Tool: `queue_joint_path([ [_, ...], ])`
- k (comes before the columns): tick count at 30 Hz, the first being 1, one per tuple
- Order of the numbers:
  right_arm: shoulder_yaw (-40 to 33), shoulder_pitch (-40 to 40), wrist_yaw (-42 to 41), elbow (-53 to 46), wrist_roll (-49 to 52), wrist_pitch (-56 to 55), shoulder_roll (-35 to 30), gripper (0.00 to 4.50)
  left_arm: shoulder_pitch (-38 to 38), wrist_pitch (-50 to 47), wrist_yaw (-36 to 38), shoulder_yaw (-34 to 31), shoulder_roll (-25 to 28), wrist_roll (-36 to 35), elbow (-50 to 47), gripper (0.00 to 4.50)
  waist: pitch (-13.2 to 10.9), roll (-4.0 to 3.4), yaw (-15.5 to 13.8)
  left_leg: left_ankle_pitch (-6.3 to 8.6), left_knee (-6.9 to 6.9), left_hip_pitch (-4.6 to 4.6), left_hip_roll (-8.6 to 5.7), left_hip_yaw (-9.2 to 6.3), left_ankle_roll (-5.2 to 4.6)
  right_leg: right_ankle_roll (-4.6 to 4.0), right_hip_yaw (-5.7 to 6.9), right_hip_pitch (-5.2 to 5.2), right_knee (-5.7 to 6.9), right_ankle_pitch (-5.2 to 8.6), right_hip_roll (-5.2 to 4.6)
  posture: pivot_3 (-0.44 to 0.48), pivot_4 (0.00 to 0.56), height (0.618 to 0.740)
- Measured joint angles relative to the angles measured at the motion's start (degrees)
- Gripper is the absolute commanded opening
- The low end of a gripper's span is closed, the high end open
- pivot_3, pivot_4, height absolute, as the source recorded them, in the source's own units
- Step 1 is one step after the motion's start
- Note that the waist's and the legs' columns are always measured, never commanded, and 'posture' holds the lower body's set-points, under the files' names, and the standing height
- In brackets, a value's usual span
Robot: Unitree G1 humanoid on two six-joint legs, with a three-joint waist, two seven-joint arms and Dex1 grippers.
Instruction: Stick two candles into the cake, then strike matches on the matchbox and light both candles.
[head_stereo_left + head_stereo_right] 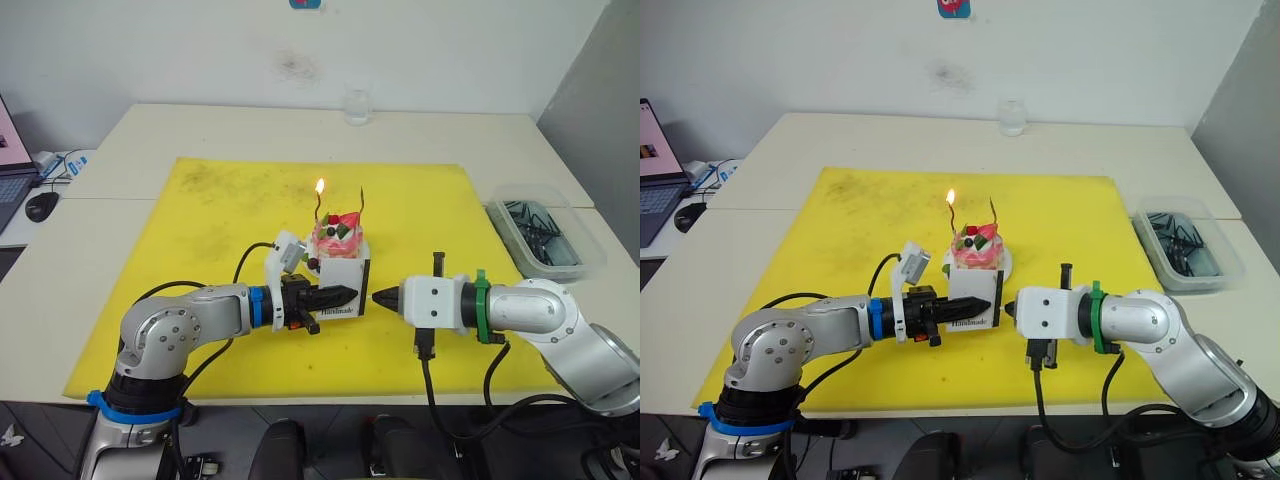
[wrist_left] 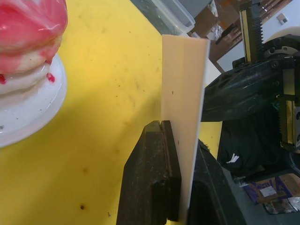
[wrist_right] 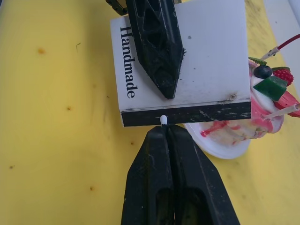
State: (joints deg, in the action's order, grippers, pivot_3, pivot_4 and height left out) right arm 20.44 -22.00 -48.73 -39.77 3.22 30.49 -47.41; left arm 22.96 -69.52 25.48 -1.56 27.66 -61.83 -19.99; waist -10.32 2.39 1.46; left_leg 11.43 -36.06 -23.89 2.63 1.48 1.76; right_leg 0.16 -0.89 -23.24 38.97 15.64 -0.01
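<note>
The matchbox (image 3: 180,70) is clamped by the left gripper (image 1: 335,296); a match (image 3: 163,120) pinched by the right gripper (image 3: 167,136) could snap if pressed hard.

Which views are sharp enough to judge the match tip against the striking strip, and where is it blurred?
Right wrist view: match tip and matchbox strip crisp. Left wrist view: cake soft, close up. Eye views: candle flame glares to a bright blob; match too small to make out.
</note>
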Motion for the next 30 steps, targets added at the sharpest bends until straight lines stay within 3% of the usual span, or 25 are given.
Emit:
queue_joint_path([
  [30,1.01,0.02,-1.19,2.43,-5.54,-1.45,2.97,0.03,0.26,-1.46,-2.35,-0.82,-1.7,-0.94,0.0,0.0,0.0,0.0,0.0,0.0,0.0,0.0,0.0,0.0,0.0,0.0,-0.01,0.0,0.01,0.0,0.0,0.0,0.15,0.74],
])
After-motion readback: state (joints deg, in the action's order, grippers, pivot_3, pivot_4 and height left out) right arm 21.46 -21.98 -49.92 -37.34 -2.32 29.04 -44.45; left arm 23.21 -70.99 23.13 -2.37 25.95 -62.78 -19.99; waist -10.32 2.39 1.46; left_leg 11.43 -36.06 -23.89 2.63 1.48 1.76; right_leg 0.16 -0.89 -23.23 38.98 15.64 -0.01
